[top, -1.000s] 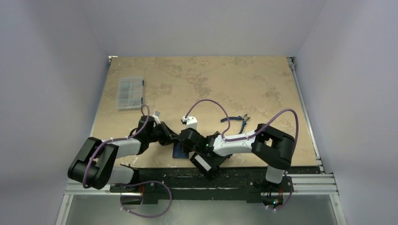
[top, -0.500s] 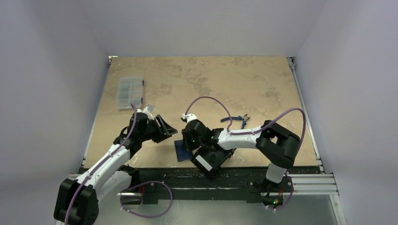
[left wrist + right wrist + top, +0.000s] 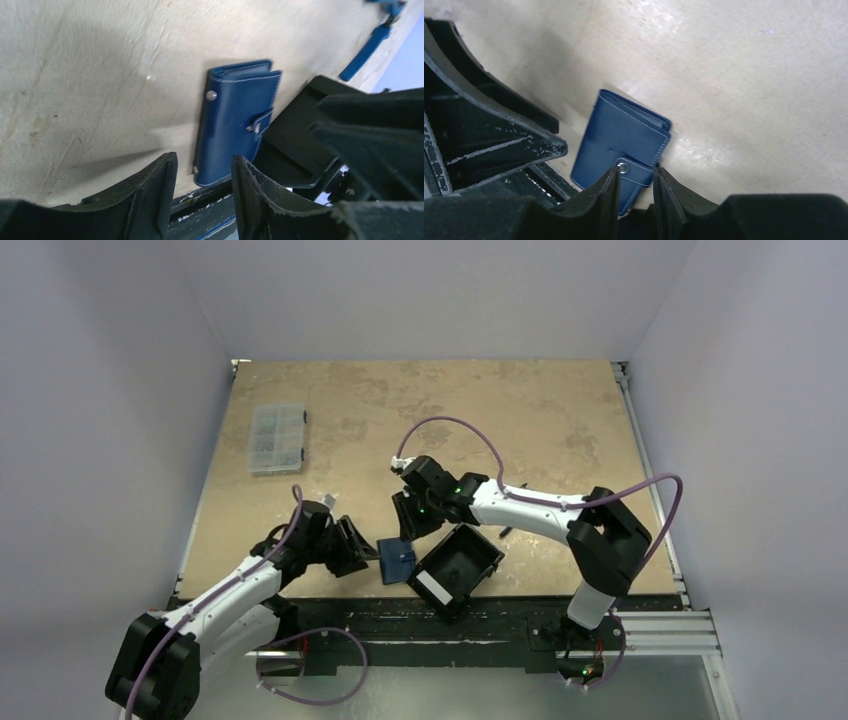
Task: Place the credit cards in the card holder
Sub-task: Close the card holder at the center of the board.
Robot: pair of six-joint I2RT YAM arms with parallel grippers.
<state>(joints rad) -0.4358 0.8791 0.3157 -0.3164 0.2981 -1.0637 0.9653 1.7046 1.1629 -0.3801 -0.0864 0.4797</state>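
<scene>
You found the card holder (image 3: 397, 562) lying flat and folded on the table (image 3: 450, 410) near its front edge, just beside the black tray (image 3: 455, 558). The left gripper (image 3: 203, 157) sat close beside the holder, fingers apart and empty. The right gripper (image 3: 635, 170) hung close over it, fingers narrowly apart, gripping nothing.

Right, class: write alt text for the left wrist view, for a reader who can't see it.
A blue card holder lies flat on a beige table, just beyond the open left gripper. A black tray sits beside it, and blue-handled pliers lie farther off.
</scene>
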